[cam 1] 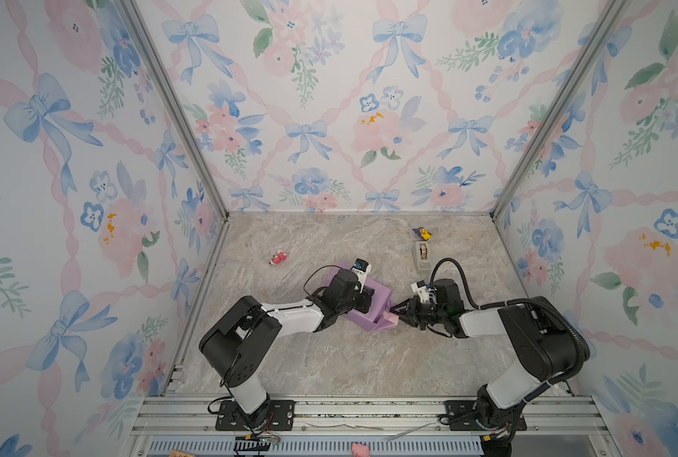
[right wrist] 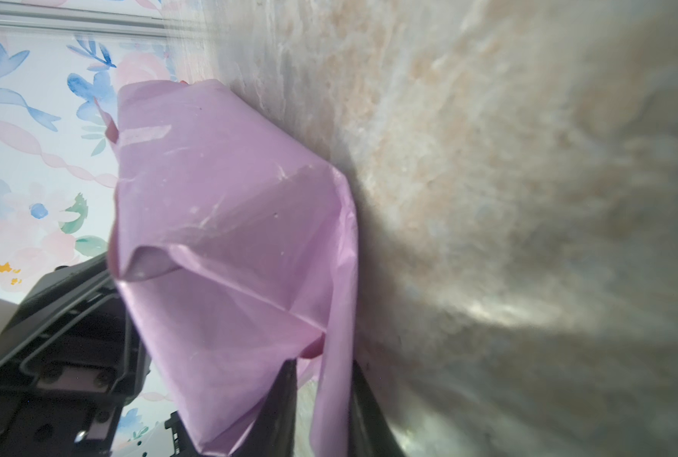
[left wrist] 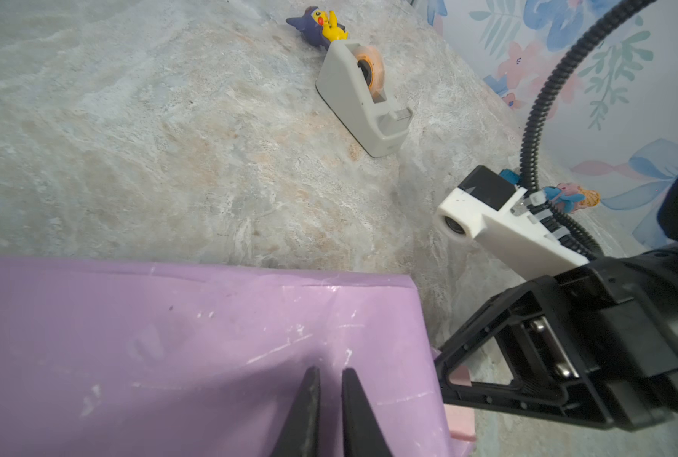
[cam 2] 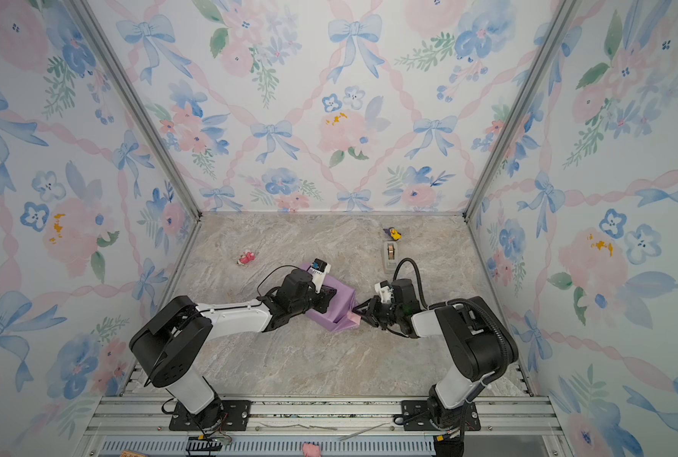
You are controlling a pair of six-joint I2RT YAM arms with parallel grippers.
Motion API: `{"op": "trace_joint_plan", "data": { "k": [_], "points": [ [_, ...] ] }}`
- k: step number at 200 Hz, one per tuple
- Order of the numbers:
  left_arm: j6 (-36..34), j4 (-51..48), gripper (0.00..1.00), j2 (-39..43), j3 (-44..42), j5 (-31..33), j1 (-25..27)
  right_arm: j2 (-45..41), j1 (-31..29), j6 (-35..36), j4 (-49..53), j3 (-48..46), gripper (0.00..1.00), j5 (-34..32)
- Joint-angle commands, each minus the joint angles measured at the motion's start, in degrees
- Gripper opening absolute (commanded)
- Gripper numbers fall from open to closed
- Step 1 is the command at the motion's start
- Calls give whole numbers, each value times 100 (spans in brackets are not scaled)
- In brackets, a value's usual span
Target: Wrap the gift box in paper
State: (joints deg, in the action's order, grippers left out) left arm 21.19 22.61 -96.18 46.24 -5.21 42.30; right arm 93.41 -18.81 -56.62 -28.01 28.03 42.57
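Marble tabletop point(cam 1: 329, 356), mid-frame: the left hand point(left wrist: 329, 372), nearly closed and empty, rests on the lilac paper point(cam 1: 383, 298). The right hand point(right wrist: 323, 364) straddles a flap; I cannot tell if it pinches.

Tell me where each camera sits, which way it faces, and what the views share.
Both top views: high in front, looking down on the table; left arm and right arm show whole.
Left wrist: behind the left claw, facing across the paper toward the tape dispenser and the right claw.
Right wrist: behind the right claw, low, facing the paper's folded end.
Shared: all show the paper.
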Motion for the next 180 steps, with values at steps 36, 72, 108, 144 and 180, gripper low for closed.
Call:
{"op": "trace_joint_plan", "data": {
  "k": [36, 72, 108, 144, 180],
  "points": [
    [-95, -349, 15, -42, -160, -15, -31, -97, -34, 178, 793, 281, 5, -240],
    [-145, -346, 15, 1, -188, 10, -24, -187, -61, -46, 796, 299, 0, -335],
    [-172, -345, 15, -58, -188, -14, -25, -359, -255, -287, 814, 506, 0, -474],
    [-198, -302, 15, -67, -222, -39, -29, -208, -424, -526, 576, 674, 0, -584],
    [-303, -295, 16, -68, -221, -121, -20, -24, -473, -796, 237, 694, 0, -652]
  ]
}}
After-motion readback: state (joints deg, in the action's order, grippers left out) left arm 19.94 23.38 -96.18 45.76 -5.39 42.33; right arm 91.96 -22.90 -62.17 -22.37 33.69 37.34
